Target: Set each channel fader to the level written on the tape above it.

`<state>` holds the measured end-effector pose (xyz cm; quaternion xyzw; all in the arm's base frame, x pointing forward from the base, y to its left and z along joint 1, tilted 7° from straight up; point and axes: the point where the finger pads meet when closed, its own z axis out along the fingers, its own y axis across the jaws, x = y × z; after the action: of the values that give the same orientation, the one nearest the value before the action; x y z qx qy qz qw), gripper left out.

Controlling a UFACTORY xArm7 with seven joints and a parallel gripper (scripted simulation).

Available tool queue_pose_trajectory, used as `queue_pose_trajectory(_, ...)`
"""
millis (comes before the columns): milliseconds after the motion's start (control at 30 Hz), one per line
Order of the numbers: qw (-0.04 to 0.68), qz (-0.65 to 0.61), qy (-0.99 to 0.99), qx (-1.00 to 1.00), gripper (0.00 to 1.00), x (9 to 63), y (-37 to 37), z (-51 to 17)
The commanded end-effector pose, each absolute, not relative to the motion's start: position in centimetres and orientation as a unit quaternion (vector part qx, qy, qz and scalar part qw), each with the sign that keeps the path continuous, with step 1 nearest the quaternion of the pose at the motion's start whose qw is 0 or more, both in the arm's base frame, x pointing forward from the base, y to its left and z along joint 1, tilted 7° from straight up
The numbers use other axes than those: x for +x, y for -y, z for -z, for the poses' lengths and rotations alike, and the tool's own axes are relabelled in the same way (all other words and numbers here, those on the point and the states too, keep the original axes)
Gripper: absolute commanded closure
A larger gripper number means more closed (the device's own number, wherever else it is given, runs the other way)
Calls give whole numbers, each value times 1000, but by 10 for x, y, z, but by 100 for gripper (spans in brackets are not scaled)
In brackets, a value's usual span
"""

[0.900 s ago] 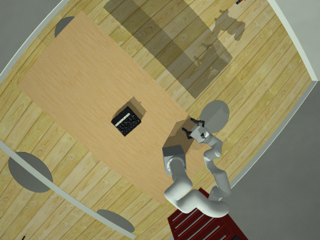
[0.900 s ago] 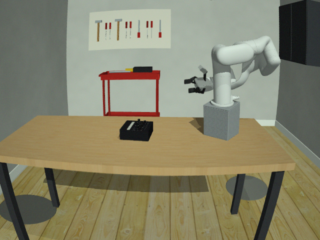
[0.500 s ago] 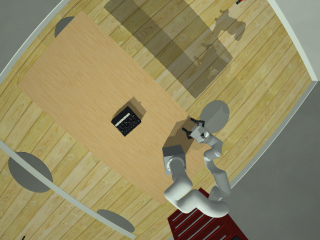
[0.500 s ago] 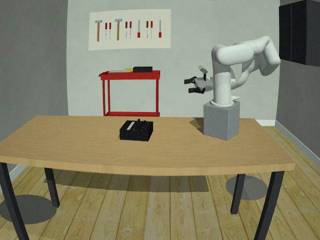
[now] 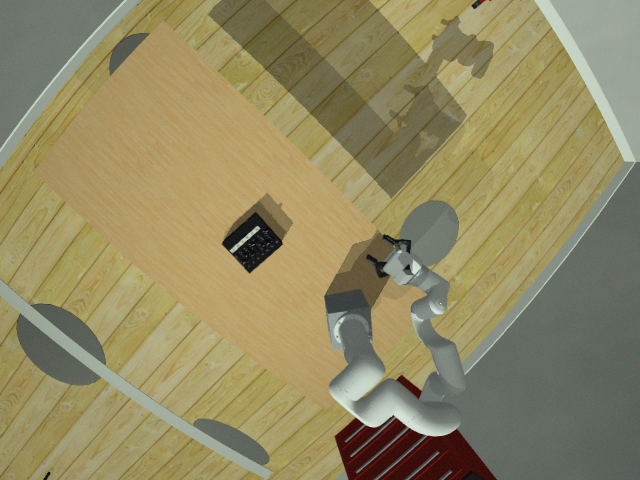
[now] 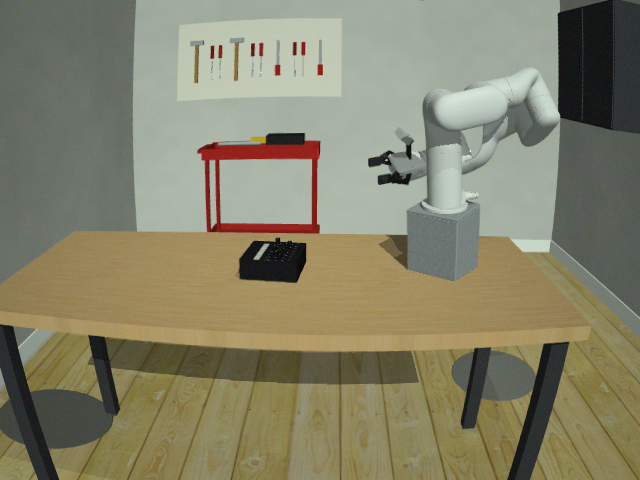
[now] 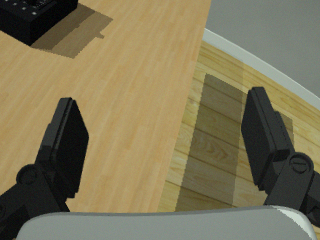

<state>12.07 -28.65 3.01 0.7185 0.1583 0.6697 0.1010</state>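
Gaping gripper (image 7: 163, 140) fingers, empty, untouching.

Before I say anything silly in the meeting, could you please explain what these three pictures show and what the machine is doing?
It is one white robot arm standing on a grey block at the edge of a wooden table. One picture looks straight down from the ceiling, one looks across the room from in front of the table, and one comes from a camera on the arm's wrist, looking past its two black fingers.

On the table sits a small black lighting desk with sliders on top. The gripper hangs in the air near the block, well away from the desk, open and holding nothing. Behind the table stands a red cart, with a tool poster on the wall.
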Motion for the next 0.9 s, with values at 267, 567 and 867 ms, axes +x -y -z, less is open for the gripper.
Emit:
queue_pose_trajectory(267, 56, -573, -221, 787, 0, 124, 322, -54)
queue_pose_trajectory(567, 47, -549, -238, 800, 0, 131, 329, -62)
queue_pose_trajectory(867, 39, -522, -258, 812, 0, 141, 336, -72)
